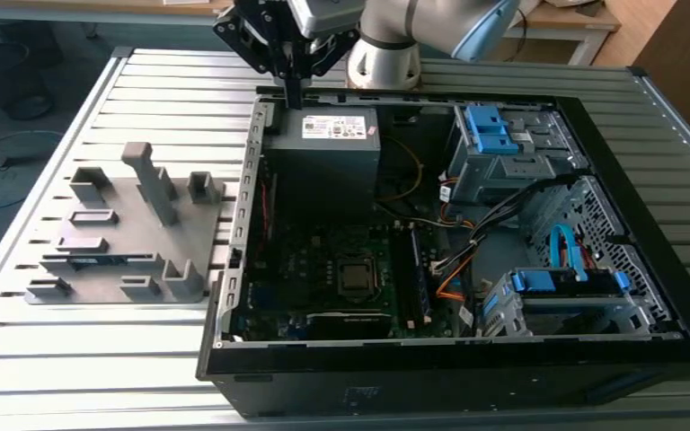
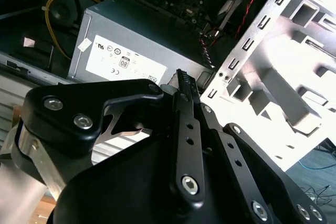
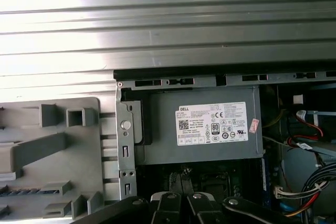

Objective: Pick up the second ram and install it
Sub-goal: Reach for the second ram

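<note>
Our gripper [image 1: 294, 101] hangs over the power supply [image 1: 321, 166] at the edge of the computer case [image 1: 237, 269], its fingers [image 2: 186, 129] pressed together on nothing. We see the second ram [image 1: 100, 259] lying in a slot of the grey holder tray [image 1: 129, 233] beside the case, well apart from the gripper.

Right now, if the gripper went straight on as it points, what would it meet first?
The gripper would probably meet the power supply, close to the case wall; depth is unclear.
</note>
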